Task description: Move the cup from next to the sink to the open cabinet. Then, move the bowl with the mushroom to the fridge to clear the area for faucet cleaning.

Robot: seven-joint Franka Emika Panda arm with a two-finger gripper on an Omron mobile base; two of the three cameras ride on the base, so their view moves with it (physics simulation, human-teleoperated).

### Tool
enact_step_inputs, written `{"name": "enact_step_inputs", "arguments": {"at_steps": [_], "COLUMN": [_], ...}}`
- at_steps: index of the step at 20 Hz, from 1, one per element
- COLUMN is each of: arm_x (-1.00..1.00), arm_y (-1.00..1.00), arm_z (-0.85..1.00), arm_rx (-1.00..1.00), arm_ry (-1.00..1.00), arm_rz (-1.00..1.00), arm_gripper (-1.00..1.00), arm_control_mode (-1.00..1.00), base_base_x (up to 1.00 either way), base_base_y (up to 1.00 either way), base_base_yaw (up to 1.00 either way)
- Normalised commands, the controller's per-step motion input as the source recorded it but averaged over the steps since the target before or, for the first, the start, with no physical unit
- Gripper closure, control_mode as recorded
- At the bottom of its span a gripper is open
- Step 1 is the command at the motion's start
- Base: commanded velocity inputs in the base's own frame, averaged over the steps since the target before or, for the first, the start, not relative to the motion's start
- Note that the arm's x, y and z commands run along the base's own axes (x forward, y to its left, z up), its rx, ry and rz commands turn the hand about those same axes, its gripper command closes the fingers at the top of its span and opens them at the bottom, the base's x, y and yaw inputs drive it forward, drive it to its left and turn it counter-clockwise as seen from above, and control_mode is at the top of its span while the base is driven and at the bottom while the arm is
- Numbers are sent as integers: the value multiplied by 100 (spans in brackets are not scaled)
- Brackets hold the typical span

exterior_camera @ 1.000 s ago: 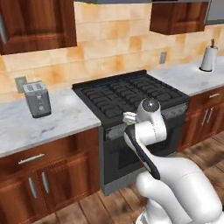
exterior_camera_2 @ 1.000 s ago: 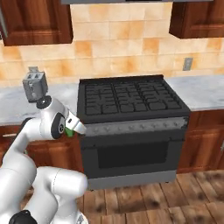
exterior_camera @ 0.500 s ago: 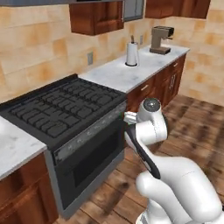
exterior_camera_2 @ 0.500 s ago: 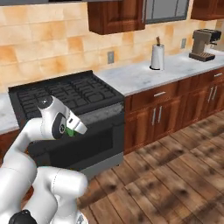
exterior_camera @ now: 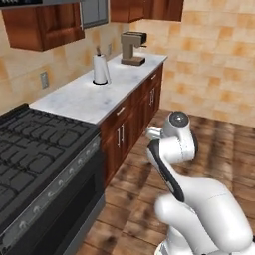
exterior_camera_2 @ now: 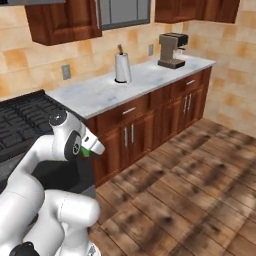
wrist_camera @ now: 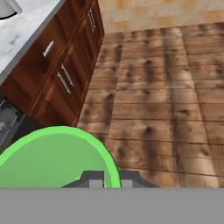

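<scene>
The cup point(wrist_camera: 52, 157), round with a bright green inside, sits level at the claw point(wrist_camera: 105, 180), above wooden floor.

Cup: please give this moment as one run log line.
cup: held at rim | gripper: jaws shut on cup | nearby: stove, counter, coffee machine

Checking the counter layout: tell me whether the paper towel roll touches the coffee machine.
Apart. Right base view shows bare counter between the paper towel roll and coffee machine.
</scene>
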Motion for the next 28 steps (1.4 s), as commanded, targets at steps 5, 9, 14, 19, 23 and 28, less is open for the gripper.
{"name": "enact_step_inputs", "arguments": {"at_steps": [5,9,14,19,23,28], "arm_x": [0,0,0,0,0,0], "arm_y": [0,0,0,0,0,0], "arm_z": [0,0,0,0,0,0], "arm_rx": [0,0,0,0,0,0], "arm_ry": [0,0,0,0,0,0], "arm_rz": [0,0,0,0,0,0], "arm_gripper": [100,100,100,100,100,100], "arm_control_mode": [100,100,100,100,100,100], "base_base_x": [100,100,100,100,100,100], "base_base_y": [-48,-20,-3,-6,0,-10], "base_base_yaw": [-13,-9,-8,-7,-10,-6]}}
